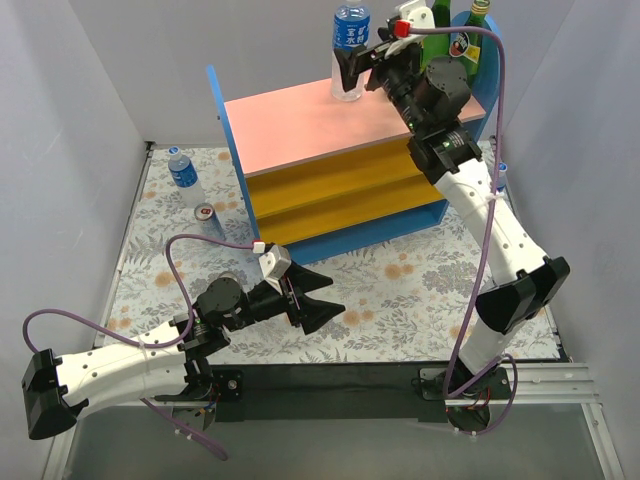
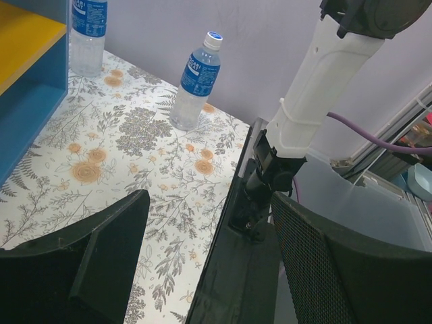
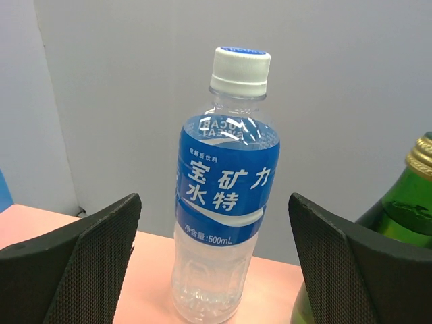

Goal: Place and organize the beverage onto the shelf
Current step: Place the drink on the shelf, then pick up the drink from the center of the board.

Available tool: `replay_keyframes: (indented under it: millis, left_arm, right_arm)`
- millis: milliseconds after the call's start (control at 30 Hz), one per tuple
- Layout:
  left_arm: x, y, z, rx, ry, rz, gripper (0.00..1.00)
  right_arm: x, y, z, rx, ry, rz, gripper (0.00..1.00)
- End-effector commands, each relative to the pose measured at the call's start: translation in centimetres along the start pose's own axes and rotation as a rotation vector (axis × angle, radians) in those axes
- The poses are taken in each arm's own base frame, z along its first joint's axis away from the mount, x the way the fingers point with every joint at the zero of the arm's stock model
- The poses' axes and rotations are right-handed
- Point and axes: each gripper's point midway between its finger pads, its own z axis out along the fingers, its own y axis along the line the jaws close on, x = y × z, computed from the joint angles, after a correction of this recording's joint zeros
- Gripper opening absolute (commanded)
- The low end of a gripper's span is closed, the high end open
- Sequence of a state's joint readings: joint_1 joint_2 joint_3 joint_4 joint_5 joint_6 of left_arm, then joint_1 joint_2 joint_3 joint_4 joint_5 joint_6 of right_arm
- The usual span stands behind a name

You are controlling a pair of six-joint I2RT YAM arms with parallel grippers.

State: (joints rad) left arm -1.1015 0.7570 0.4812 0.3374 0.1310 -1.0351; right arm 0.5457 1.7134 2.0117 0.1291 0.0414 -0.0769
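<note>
The floral bench (image 1: 400, 300) carries the shelf (image 1: 300, 120), which stands at the back with its pink top board facing up. The right arm reaches over that board. Its gripper (image 3: 214, 202) has its jaws wide on either side of an upright clear bottle (image 3: 223, 175) with a blue label, standing on the pink top. There is a gap on each side and neither pad touches the bottle. Two green bottles (image 1: 440, 30) (image 1: 478, 25) stand just beside it at the back right of the same board. The left arm lies low near the front. The left gripper (image 1: 338, 294) has its jaws well apart and empty above the bench. Left of the shelf stand another clear bottle (image 1: 185, 178) and, near it, a can (image 1: 207, 215). Two more clear bottles (image 2: 196, 77) (image 2: 88, 30) stand on the bench right of the shelf.
</note>
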Motion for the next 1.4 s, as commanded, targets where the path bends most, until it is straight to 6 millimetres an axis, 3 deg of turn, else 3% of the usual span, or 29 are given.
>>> replay_keyframes:
  millis: [0,200,367,400,433,500,533,567,600,633,700,733,767,833,867,933,1033,1367]
  left_arm:
    - [-0.7,-0.6,-0.1,0.027,-0.018,0.004,0.71]
    - [-0.7,-0.8,0.3,0.034,0.004,0.024,0.72]
    - [-1.4,-0.9,0.5,0.024,0.043,0.062,0.72]
    - [-1.1,-0.9,0.4,0.02,0.063,0.068,0.72]
    - [-1.0,-0.8,0.4,0.018,0.073,0.077,0.72]
    - [-0.9,-0.7,0.4,0.014,0.097,0.103,0.72]
    - [-0.8,-0.7,0.3,0.013,0.104,0.109,0.72]
    - [-0.9,-0.6,0.3,0.012,0.11,0.126,0.73]
    - [-0.6,-0.5,0.3,0.009,0.128,0.131,0.73]
    - [-0.6,-0.6,0.2,0.011,0.133,0.136,0.73]
    - [-0.3,-0.5,0.2,0.012,0.148,0.146,0.73]
    - [-0.2,-0.5,0.2,0.016,0.152,0.148,0.73]
    - [0.0,-0.5,0.2,0.018,0.157,0.149,0.73]
    - [0.2,-0.4,0.2,0.019,0.159,0.149,0.73]
    - [0.4,-0.4,0.2,0.02,0.161,0.148,0.73]
    - [0.8,-0.2,0.3,0.022,0.162,0.146,0.73]
    - [1.4,-0.4,0.5,0.048,0.161,0.139,0.73]
    - [2.6,-1.0,0.4,0.095,0.166,0.101,0.73]
  right_arm:
    - [-4.7,0.2,-1.8,-0.015,-0.088,-0.026,0.96]
    - [-5.0,2.4,-4.6,-0.153,-0.043,-0.084,0.98]
    - [-5.9,5.8,-10.2,-0.413,0.011,-0.259,0.98]
    - [-4.6,5.9,-11.2,-0.443,0.051,-0.308,0.98]
    - [-5.9,5.8,-12.9,-0.459,0.032,-0.338,0.98]
    - [-5.6,6.2,-15.0,-0.525,0.039,-0.408,0.98]
    - [-3.6,5.7,-16.2,-0.537,0.101,-0.414,0.98]
    - [-4.8,5.4,-18.0,-0.53,0.079,-0.438,0.98]
    - [-4.8,4.9,-19.0,-0.528,0.082,-0.47,0.98]
    - [-3.9,3.7,-20.8,-0.506,0.125,-0.481,0.98]
    - [-2.7,2.3,-22.6,-0.464,0.171,-0.506,0.98]
    - [-3.1,1.1,-24.5,-0.411,0.183,-0.546,0.98]
    - [-0.4,0.0,-25.4,-0.374,0.253,-0.537,0.98]
    - [0.0,-2.0,-28.0,-0.269,0.286,-0.569,0.98]
    - [2.7,-3.2,-28.9,-0.218,0.36,-0.545,0.98]
    - [4.1,-5.6,-30.9,-0.107,0.436,-0.526,0.98]
    - [7.7,-7.7,-33.2,-0.013,0.564,-0.415,0.98]
    - [13.2,-12.4,-37.4,0.172,0.827,-0.206,0.98]
